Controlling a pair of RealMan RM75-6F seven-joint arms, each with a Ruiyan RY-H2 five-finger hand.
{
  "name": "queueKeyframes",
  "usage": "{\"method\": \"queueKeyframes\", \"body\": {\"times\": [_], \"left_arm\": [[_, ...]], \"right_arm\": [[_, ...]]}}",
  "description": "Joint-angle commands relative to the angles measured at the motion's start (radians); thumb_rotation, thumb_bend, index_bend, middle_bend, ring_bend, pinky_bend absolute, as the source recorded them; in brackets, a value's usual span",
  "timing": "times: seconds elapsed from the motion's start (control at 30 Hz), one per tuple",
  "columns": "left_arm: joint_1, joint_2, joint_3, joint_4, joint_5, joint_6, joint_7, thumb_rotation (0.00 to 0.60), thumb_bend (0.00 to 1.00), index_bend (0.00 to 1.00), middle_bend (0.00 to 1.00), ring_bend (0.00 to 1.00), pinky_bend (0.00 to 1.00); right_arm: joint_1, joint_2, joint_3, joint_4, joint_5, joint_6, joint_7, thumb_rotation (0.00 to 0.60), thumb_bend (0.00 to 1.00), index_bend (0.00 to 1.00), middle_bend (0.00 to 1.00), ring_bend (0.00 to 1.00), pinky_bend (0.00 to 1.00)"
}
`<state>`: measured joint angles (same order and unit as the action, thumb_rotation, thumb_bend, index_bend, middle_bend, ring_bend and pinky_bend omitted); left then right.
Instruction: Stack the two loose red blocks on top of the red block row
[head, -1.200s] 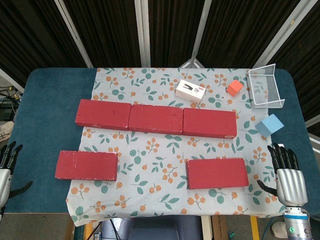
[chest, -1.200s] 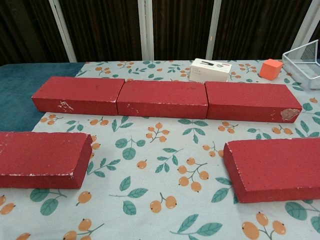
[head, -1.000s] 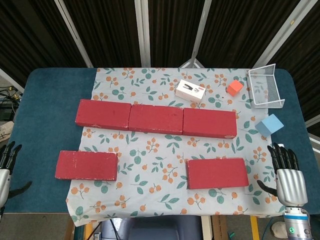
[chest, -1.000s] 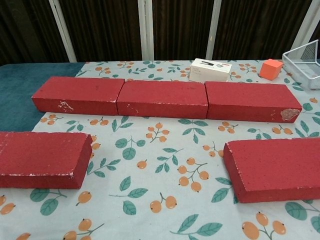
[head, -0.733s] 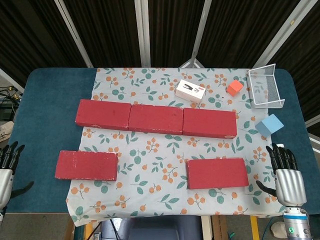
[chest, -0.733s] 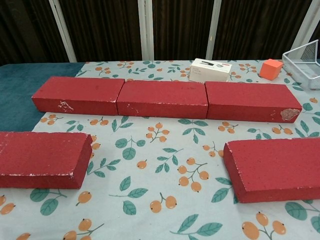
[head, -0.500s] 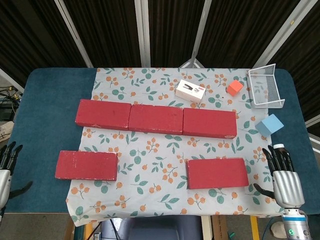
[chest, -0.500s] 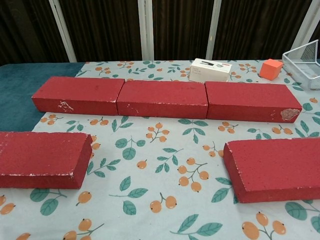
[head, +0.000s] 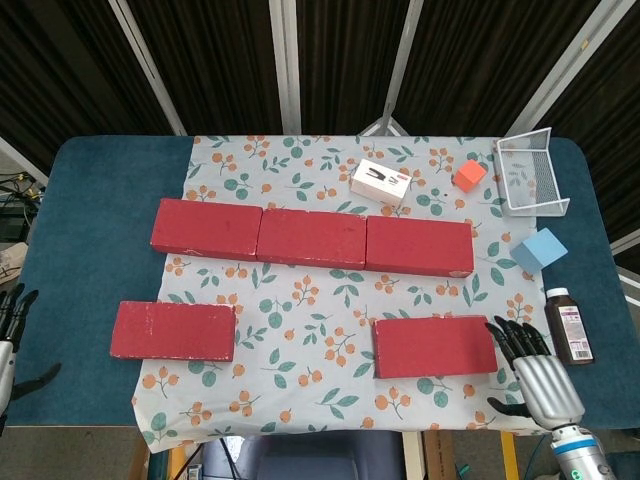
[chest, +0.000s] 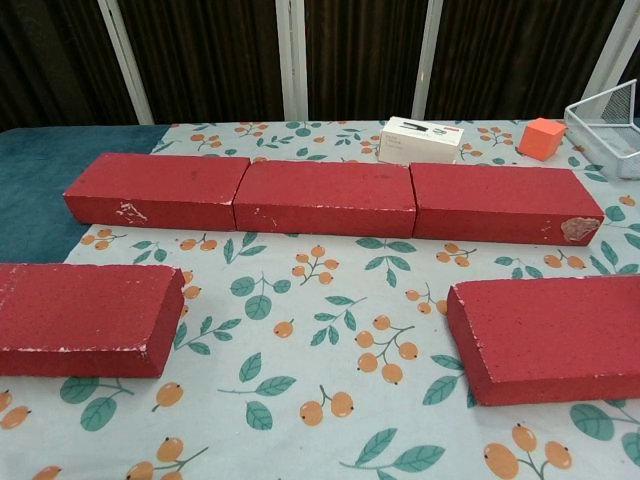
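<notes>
Nearer than the red block row (head: 311, 237), both loose red blocks (head: 173, 331) lie lengthwise left-to-right; right hand (head: 537, 376) spread, empty.

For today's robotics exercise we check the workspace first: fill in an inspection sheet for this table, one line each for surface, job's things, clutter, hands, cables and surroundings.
Surface: blue table under a floral cloth.
Job's things: red block row of three, end to end; left loose block and right loose block flat on the cloth, unstacked.
Clutter: white box, orange cube, wire basket, blue cube, brown bottle.
Hands: left hand and right hand open, holding nothing.
Cables: nothing seen on the table.
Surroundings: dark curtains behind.
</notes>
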<state>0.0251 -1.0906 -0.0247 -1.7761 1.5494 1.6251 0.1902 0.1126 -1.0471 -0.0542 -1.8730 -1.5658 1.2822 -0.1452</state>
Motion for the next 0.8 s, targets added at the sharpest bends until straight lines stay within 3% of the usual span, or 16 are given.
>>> {"method": "queueKeyframes", "body": {"times": [0.03, 0.27, 0.8], "left_arm": [[0.003, 0.004, -0.005, 0.004, -0.01, 0.004, -0.011, 0.6, 0.0, 0.08, 0.0, 0.0, 0.05], [0.002, 0.007, -0.011, 0.01, -0.02, -0.001, -0.024, 0.6, 0.0, 0.08, 0.0, 0.0, 0.05], [0.0, 0.006, -0.021, 0.015, -0.041, -0.006, -0.024, 0.6, 0.0, 0.08, 0.0, 0.0, 0.05]], "right_arm": [[0.052, 0.001, 0.016, -0.085, 0.082, -0.092, -0.131, 0.6, 0.05, 0.0, 0.0, 0.0, 0.0], [0.106, -0.038, 0.052, -0.175, 0.251, -0.151, -0.303, 0.6, 0.05, 0.0, 0.0, 0.0, 0.0], [0.226, -0.176, 0.107, -0.186, 0.519, -0.162, -0.546, 0.6, 0.05, 0.0, 0.0, 0.0, 0.0]]}}
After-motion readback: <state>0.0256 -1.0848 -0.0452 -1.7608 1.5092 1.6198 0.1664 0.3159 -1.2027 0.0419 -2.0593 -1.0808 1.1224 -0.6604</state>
